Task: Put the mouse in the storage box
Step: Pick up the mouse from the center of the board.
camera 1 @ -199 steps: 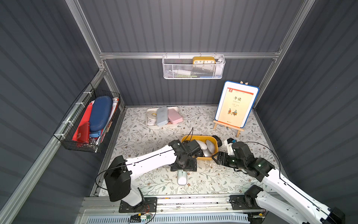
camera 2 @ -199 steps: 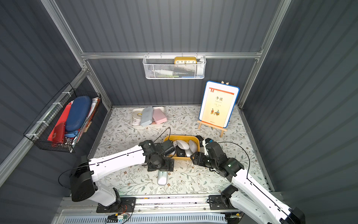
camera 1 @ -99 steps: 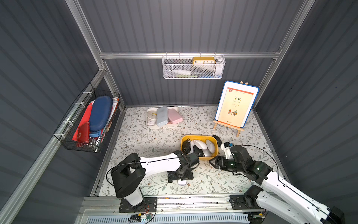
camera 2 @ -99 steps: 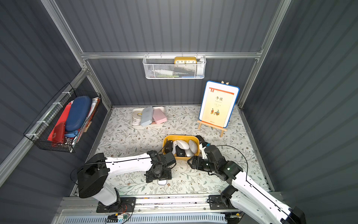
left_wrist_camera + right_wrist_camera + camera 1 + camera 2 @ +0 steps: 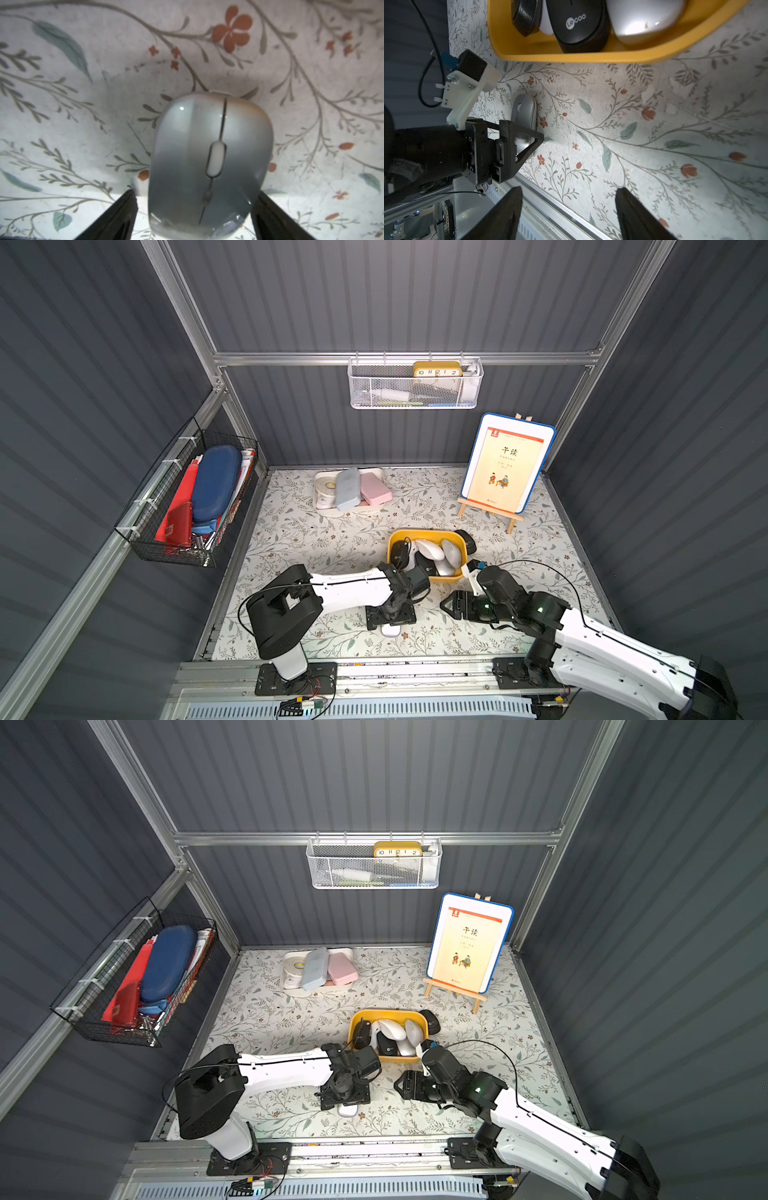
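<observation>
Storage box [image 5: 424, 534] sits mid-bench [image 5: 316, 539]. The grey mouse [image 5: 209, 158] lies on the bench outside the box, on the robot's side, with the left claw [image 5: 194, 209] astride it, a gap on one side, not clamped; the right claw [image 5: 569, 193] is spread and empty. Risk: the rounded shell squirts out if the jaws bite off-centre. A second ago the left claw was up by the box and the mouse lay uncovered.

A glossy grey plastic mouse [image 5: 209, 166] is catching the light on a matt, scuffed floral table cover [image 5: 83, 116]. The smooth yellow plastic storage box [image 5: 571, 56] is gleaming softly, and a bare wooden easel [image 5: 490, 509] is standing before ribbed, matt grey metal walls [image 5: 415, 302].
</observation>
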`<act>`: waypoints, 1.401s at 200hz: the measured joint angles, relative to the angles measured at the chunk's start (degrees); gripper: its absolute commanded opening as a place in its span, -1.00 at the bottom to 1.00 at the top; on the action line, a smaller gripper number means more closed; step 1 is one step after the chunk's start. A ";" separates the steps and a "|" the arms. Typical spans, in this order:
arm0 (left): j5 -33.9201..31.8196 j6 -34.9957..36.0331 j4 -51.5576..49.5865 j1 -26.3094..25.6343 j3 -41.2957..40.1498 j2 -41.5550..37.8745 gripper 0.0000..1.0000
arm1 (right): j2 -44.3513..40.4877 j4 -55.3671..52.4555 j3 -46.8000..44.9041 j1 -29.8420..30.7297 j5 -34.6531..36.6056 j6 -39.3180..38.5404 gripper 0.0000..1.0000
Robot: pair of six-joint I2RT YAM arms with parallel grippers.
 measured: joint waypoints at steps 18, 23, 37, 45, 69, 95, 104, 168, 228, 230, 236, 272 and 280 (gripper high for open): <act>-0.59 0.24 0.81 0.02 -0.55 -0.26 0.57 | -0.52 -1.14 0.00 0.00 0.68 0.15 0.49; -0.68 0.39 1.07 0.02 -0.72 -0.31 0.52 | -0.66 -1.44 0.00 0.00 0.81 0.17 0.49; -0.90 0.85 1.55 0.13 -1.07 -0.35 0.46 | -1.09 -2.38 0.09 0.00 1.42 0.17 0.49; -1.01 1.09 1.64 0.28 -1.18 -0.35 0.46 | -1.38 -2.91 0.17 0.00 1.81 0.15 0.49; -1.01 1.73 1.75 0.33 -1.33 -0.46 0.43 | -1.84 -4.59 0.92 0.00 3.08 0.11 0.49; -1.29 2.82 1.86 0.39 -1.36 -0.46 0.25 | -1.84 -5.20 1.73 0.00 3.56 0.07 0.48; -1.46 3.08 1.90 0.39 -1.36 -0.46 0.21 | -1.84 -5.46 1.79 0.00 3.74 0.09 0.48; -3.50 4.66 1.01 0.66 0.13 -0.52 -0.02 | -0.63 -5.84 1.81 0.00 4.04 -0.13 0.46; -7.21 6.08 -7.21 0.76 14.03 -1.68 0.02 | -0.35 -5.88 1.81 0.00 5.27 -0.52 0.46; -7.21 6.23 -7.54 0.76 14.47 -1.84 0.03 | -0.44 -5.90 1.81 0.00 5.44 -0.52 0.46; -7.30 6.56 -8.31 0.76 15.61 -2.16 0.03 | -0.76 -5.99 1.81 0.00 5.81 -0.50 0.46; -7.06 12.96 -11.28 5.92 27.21 -1.09 0.03 | -4.55 -7.56 1.81 -0.02 9.16 -0.52 0.46; -7.15 14.71 -11.43 7.65 30.34 0.07 0.03 | -5.55 -8.04 1.84 -0.02 9.86 -0.55 0.46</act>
